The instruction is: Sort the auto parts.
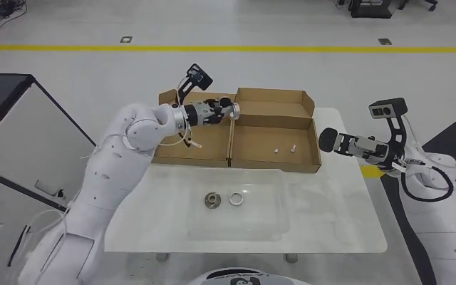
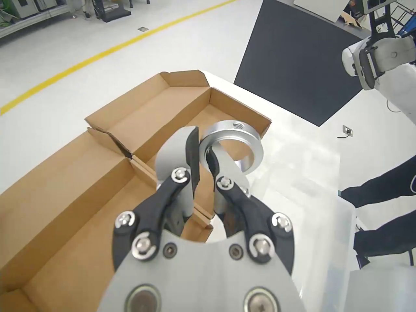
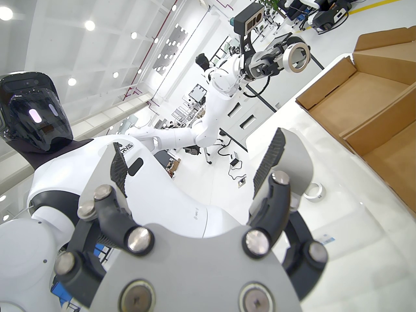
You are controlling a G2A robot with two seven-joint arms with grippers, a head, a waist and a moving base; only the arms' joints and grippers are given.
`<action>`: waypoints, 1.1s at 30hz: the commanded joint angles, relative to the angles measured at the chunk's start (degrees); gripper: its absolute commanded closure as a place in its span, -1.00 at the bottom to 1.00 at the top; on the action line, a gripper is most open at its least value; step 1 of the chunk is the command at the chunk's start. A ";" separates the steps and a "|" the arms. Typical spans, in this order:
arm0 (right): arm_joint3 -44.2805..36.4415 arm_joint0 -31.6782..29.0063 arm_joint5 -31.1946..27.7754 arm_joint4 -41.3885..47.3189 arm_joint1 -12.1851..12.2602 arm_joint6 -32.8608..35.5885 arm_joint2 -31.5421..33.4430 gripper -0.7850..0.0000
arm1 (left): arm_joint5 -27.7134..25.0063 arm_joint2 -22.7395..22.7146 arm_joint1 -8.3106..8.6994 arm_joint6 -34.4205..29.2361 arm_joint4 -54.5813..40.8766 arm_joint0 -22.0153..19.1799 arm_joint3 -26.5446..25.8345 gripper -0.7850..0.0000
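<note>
Cardboard boxes point(image 1: 271, 146), two of them open and side by side, line the far edge of a white worktop point(image 1: 335, 214) in the top view. The left tool point(image 1: 233, 110) hangs above the wall where they meet. Two small bolts point(image 1: 276, 150) lie in the right-hand box, and the right tool point(image 1: 324, 140) sits just outside that box's outer wall. Nearer the robot, a dark gear-like part point(image 1: 211, 201) and a white ring point(image 1: 236, 199) lie just beside each other on the worktop. The left wrist view gives the grip that the top view cannot. The left tool pinches the wall of a silver metal collar point(image 2: 232, 128), one finger outside and one inside the bore, with a threaded hole on the collar's upper rim. The fingers hide part of the collar and the seam between the boxes below. From the right wrist view the right tool is spread wide and holds nothing. One of its fingers partly covers the white ring on the worktop, and the collar shows far off, held in the air above the boxes.
</note>
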 commanded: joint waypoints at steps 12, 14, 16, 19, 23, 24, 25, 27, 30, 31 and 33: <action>0.00 0.00 0.00 0.00 0.00 0.00 0.00 -1.00 | 9.70 2.28 -0.40 -2.64 6.03 -1.06 0.10 1.00; 0.00 0.00 0.00 0.00 0.00 0.00 0.00 -1.00 | 14.80 3.98 -0.88 -5.66 7.55 -2.70 2.07 1.00; 0.00 0.00 0.00 0.00 0.00 0.00 0.00 -1.00 | 17.96 6.35 -1.38 -7.64 10.92 -4.19 3.44 1.00; 0.00 0.00 0.00 0.00 0.00 0.00 0.00 -1.00 | 23.72 9.86 -2.40 -12.93 13.08 -6.42 6.64 1.00; 0.00 0.00 0.00 0.00 0.00 0.00 0.00 -1.00 | 28.53 14.04 -3.93 -17.55 14.81 -9.40 10.58 1.00; 0.00 0.00 0.00 0.00 0.00 0.00 0.00 -1.00 | 28.94 15.02 -4.29 -17.93 15.36 -9.91 11.66 1.00; 0.00 0.00 0.00 0.00 0.00 0.00 0.00 -1.00 | 30.04 15.81 -4.65 -18.47 15.86 -10.48 13.02 1.00; 0.00 0.00 0.00 0.00 0.00 0.00 0.00 -1.00 | 31.50 17.60 -5.43 -18.97 16.87 -11.38 15.33 1.00; 0.00 0.00 0.00 0.00 0.00 0.00 0.00 -1.00 | 33.70 20.05 -6.72 -20.24 17.77 -12.85 19.10 1.00; 0.00 0.00 0.00 0.00 0.00 0.00 0.00 -1.00 | 34.21 20.89 -7.16 -20.55 18.25 -13.40 20.27 1.00; 0.00 0.00 0.00 0.00 0.00 0.00 0.00 -1.00 | 34.72 22.62 -8.04 -20.43 19.48 -14.17 22.30 1.00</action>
